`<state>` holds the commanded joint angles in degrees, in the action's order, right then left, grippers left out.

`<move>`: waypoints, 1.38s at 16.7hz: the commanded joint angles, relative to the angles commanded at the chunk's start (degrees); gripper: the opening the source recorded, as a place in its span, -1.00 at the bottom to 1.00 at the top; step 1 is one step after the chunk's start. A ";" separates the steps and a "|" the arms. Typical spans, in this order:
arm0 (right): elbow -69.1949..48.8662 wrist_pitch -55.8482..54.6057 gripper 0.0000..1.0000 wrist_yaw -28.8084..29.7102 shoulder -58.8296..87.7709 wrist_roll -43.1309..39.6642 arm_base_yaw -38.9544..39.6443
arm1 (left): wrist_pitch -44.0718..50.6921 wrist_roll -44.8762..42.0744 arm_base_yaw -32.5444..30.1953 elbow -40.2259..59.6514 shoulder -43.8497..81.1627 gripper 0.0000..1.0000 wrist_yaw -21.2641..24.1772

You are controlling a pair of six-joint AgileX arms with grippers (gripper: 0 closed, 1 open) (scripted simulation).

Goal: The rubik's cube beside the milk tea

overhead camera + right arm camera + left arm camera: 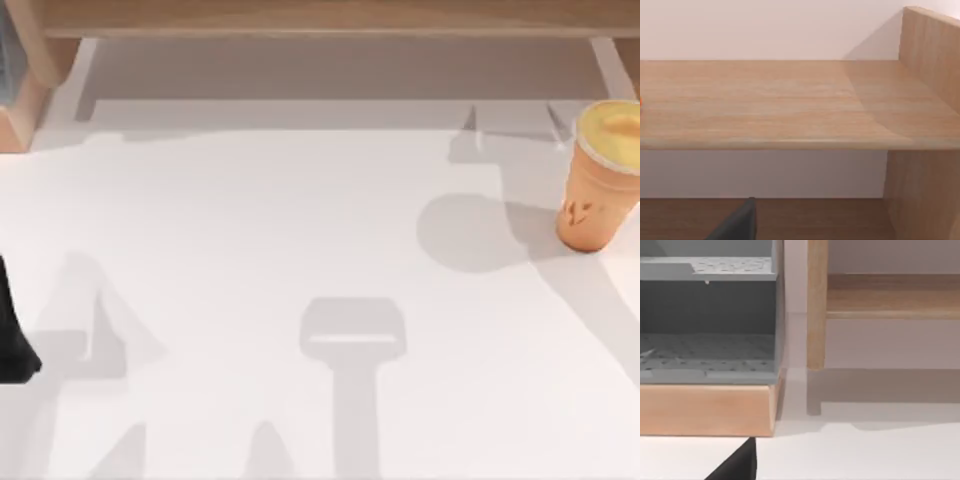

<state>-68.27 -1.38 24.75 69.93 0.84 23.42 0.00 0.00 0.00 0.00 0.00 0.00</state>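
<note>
Smooth white table (250, 250), tapered orange milk tea (600, 180) upright at right; pincer states indiscernible.

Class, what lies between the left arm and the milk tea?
In the top view, bare table with shadows lies between left arm and milk tea.

1. White table (250, 250), shadows cast across it.
2. Wooden shelf (320, 15) running along the table's far edge in the top view; the right wrist view shows its wood-grain board (770, 105) with an upright side panel (930, 55) at one end.
3. Grey rack (707, 315) with perforated tiers, sitting on a wooden base (707, 410), at the table's far left corner.
4. Wooden post (816, 305) just beside the grey rack.
</note>
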 joint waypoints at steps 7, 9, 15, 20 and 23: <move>-35.85 -0.70 1.00 11.99 36.84 0.20 11.52 | 0.00 0.00 0.00 0.00 0.00 1.00 0.00; -42.07 -0.82 1.00 14.16 43.26 0.21 13.63 | 0.00 0.00 0.00 0.00 0.00 1.00 0.00; -47.49 -0.94 1.00 16.13 48.82 0.21 15.54 | 0.00 0.00 0.00 0.00 0.00 1.00 0.00; -48.49 -0.66 1.00 15.59 49.48 0.19 14.93 | 0.00 0.00 0.00 0.00 0.00 1.00 0.00; -52.67 0.76 1.00 14.64 51.82 0.09 14.04 | 0.00 0.00 0.00 0.00 0.00 1.00 0.00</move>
<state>-120.94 -0.62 39.39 121.75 0.93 37.46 0.00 0.00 0.00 0.00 0.00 0.00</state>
